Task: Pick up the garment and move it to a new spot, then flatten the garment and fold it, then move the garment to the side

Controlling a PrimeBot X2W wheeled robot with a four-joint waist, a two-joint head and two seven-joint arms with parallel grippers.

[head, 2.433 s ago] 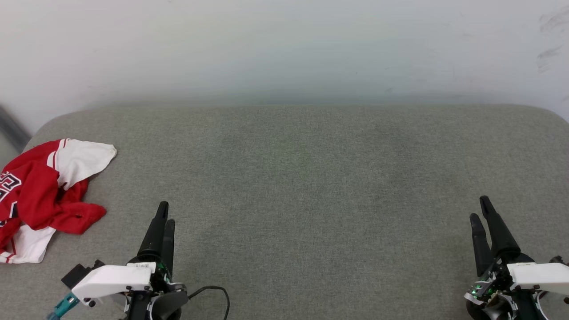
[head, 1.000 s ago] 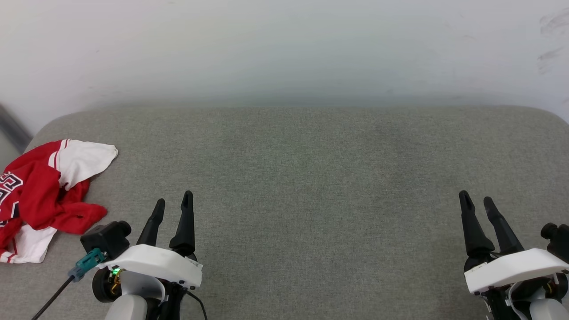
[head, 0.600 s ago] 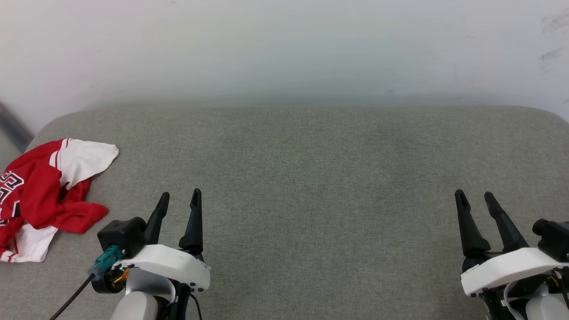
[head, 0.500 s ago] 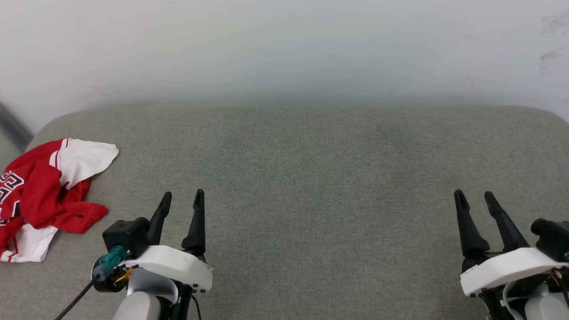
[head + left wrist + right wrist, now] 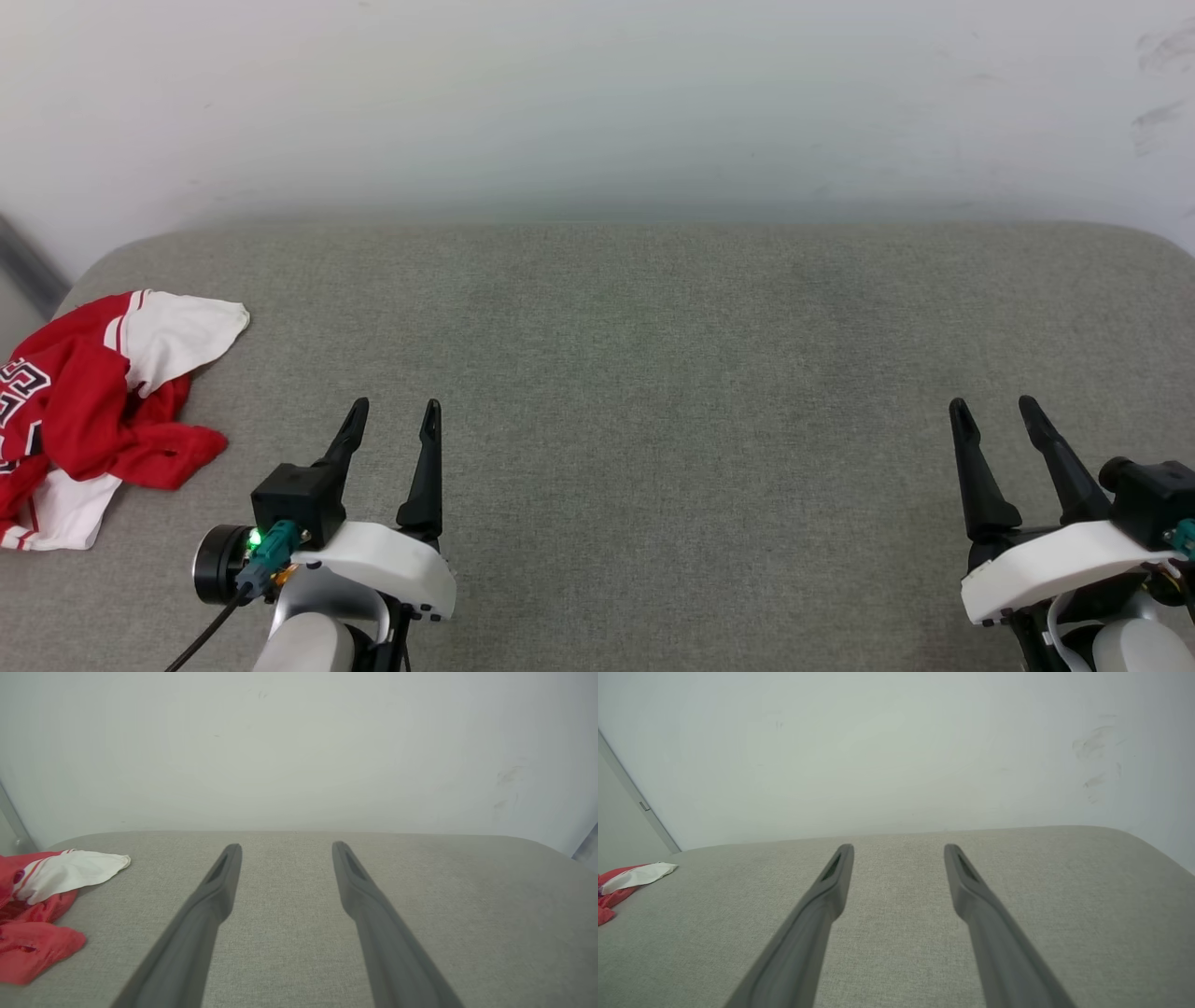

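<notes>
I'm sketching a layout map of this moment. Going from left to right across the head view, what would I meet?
Crumpled red-and-white garment at the left edge → left gripper, fingers apart → right gripper, fingers apart, near the right edge.

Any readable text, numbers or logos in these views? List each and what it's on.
Red-and-white jersey: black, white-outlined lettering at the head view's left edge. It is crumpled and cut off by the frame, so it cannot be read.
Grey upholstered surface and white wall: no text on either.
</notes>
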